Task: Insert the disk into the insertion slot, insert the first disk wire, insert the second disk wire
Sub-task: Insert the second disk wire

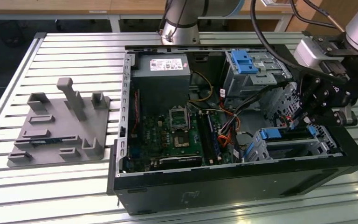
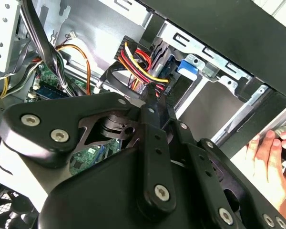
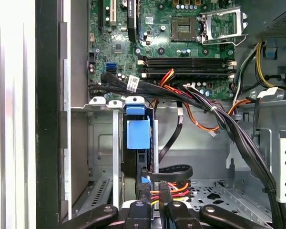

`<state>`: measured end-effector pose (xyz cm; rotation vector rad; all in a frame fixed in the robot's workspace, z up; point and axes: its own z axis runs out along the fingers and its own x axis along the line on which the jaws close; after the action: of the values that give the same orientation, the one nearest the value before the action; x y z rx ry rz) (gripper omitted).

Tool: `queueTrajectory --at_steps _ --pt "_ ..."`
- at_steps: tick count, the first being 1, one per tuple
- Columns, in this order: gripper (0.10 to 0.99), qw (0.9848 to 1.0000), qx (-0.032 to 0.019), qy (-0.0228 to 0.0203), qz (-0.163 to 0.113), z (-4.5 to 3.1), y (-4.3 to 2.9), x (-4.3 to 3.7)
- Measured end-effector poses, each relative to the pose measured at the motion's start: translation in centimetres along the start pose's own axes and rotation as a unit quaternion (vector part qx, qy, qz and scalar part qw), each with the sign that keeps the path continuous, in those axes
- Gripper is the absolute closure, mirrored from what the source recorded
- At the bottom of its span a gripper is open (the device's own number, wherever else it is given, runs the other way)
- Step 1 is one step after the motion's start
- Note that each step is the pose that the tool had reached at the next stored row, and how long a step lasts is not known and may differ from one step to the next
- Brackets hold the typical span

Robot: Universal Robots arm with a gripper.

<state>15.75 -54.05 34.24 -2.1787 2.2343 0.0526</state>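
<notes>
Lying on a slatted metal bench (image 1: 73, 42), an open computer case (image 1: 229, 182) is being shown beside a grey fixture block (image 1: 61, 130). The disk (image 1: 283, 134), in its blue carrier, is being held inside the insertion slot (image 1: 319, 144) near the case's front corner. The arm is being angled down over that slot, the gripper (image 3: 155, 198) poised at the disk's rear, its fingers (image 3: 164, 200) being held partly open at a red, yellow and black wire bundle (image 2: 140, 64). A hand (image 2: 271, 157) is being held over the bench beside the case.

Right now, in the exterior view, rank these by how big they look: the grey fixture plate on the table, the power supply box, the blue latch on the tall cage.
1. Grey fixture plate, clearly largest.
2. Power supply box.
3. Blue latch, smallest.
The latch and supply sit farther from the camera, but the gaps are wide enough to rank.
</notes>
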Motion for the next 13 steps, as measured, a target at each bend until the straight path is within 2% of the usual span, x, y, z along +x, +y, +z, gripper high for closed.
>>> queueTrajectory --at_steps 13 --pt "0.863 1.0000 0.0001 -0.0010 0.000 0.51 -0.01 0.05"
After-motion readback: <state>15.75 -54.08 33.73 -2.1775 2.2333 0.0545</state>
